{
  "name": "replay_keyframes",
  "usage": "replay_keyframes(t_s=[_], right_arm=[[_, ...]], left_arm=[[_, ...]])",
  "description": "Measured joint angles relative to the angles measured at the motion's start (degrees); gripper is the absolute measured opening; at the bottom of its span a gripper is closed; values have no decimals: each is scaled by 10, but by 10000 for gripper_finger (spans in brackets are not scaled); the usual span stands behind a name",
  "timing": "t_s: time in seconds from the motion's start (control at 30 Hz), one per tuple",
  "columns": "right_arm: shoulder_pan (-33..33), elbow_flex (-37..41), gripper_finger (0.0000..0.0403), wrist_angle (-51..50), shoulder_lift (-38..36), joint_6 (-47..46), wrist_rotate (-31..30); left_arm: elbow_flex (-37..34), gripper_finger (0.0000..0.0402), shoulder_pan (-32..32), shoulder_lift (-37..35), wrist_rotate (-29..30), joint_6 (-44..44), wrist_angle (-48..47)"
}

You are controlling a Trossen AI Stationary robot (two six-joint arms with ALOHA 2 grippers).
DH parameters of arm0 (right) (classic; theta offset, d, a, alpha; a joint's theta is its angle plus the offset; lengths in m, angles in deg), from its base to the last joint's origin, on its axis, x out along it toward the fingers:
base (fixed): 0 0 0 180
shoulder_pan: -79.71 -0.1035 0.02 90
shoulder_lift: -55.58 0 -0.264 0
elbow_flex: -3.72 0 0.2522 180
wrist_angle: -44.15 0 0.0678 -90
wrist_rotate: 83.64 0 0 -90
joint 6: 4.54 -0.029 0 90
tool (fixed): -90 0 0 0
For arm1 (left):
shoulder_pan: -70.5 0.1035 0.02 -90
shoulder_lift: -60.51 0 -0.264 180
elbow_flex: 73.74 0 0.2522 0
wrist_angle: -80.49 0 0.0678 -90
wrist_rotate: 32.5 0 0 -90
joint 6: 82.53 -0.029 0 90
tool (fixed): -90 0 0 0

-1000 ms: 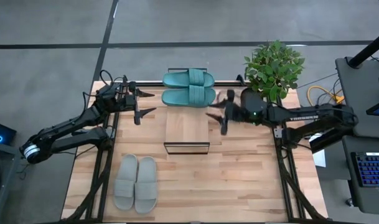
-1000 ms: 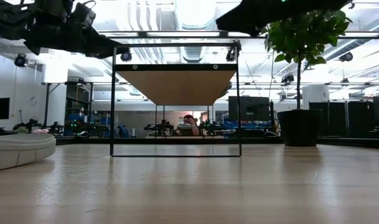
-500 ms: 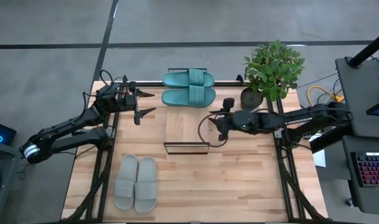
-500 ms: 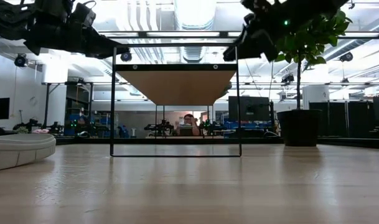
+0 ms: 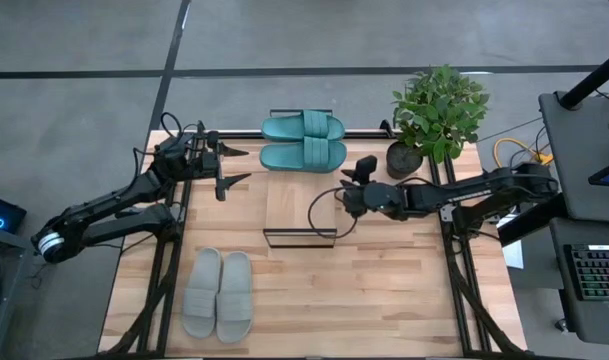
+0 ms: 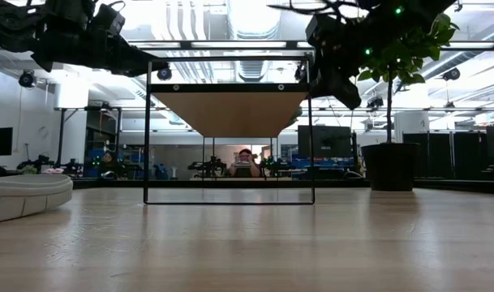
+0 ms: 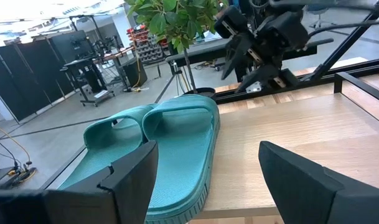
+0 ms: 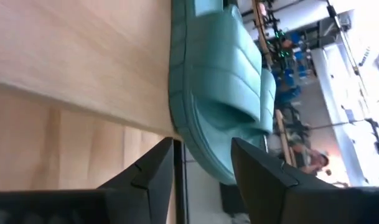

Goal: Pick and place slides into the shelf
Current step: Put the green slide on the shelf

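Observation:
A teal-green pair of slides lies side by side, soles down, on the far end of the shelf's plank top. A light grey pair lies on the table near its front left. My left gripper hovers open, level, just left of the teal pair. My right gripper hangs open at the shelf's right side, above the plank, rolled on its side, with the teal slides ahead of it. Nothing is between either pair of fingers.
A potted plant stands at the table's far right corner, close behind my right arm. The shelf's black wire frame stands mid-table. A person shows in the room beyond the table. Bare tabletop lies right of the grey slides.
My right gripper has sunk toward the shelf top, drifted a little toward the table's left edge and rolled about its own axis. In the low view it has come down beside the shelf's right post. My left arm has kept still.

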Motion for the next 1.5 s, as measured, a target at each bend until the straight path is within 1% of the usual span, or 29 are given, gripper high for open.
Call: replay_keyframes(t_s=[0.2, 0.47, 0.53, 0.67, 0.87, 1.03, 1.23, 1.37, 1.5], right_arm=[[9, 0, 170, -1, 4, 49, -7], [42, 0, 173, -1, 4, 72, -6], [53, 0, 173, -1, 4, 75, 5], [74, 0, 173, -1, 4, 80, 60], [100, 0, 173, 0, 4, 86, 81], [121, 0, 172, 7, 4, 99, 129], [127, 0, 161, 20, 4, 113, 134], [131, 0, 154, 13, 4, 119, 158], [136, 0, 153, 13, 4, 124, 159]], left_arm=[[0, 262, 0, 0, 0, 0, 0], [-1, 262, 0, 0, 0, 0, 0], [-1, 262, 0, 0, 0, 0, 0], [-3, 262, 0, 0, 0, 0, 0], [-6, 262, 0, 0, 0, 0, 0], [-7, 262, 0, 0, 0, 0, 1], [-7, 262, 0, 0, 0, 0, 4], [-7, 262, 0, 0, 0, 0, 5], [-7, 262, 0, 0, 0, 0, 5]])
